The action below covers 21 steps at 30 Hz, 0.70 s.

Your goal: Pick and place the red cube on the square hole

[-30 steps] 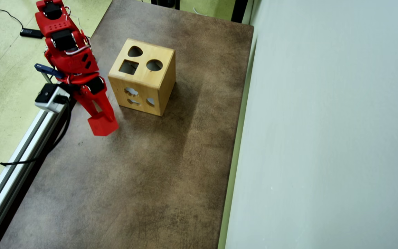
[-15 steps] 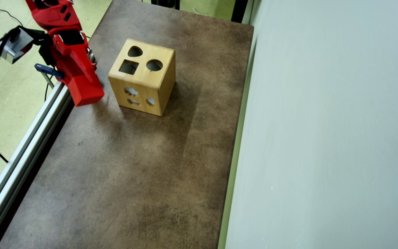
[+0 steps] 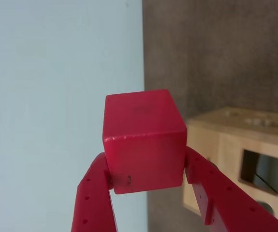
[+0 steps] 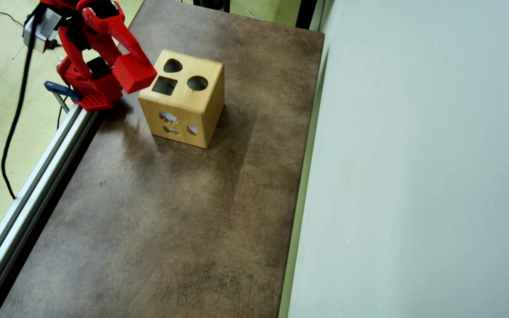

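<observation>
In the wrist view the two red fingers press against opposite sides of the red cube, so the gripper is closed only to the cube's width and carries it clear of the table. In the overhead view the red cube hangs at the gripper's tip, just beside the left edge of the wooden box top, close to the square hole but not over it. The box stands on the brown table near its far left corner, with a round hole and a heart-like hole in the same top face.
</observation>
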Tool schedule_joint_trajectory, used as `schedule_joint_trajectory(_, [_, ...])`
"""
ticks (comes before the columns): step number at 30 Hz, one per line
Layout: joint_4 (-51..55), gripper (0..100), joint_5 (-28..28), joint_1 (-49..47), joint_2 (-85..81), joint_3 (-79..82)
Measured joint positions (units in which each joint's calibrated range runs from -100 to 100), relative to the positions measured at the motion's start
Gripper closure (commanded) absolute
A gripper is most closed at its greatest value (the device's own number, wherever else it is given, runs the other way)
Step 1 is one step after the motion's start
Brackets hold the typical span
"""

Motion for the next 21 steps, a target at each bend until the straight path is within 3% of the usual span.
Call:
schedule_joint_trajectory(4, [5.73,98,-0.59,-4.74,-1.19,-0.18])
schedule_joint_trajectory(21, [6.13,98,-7.91,-17.61,-1.36,0.9])
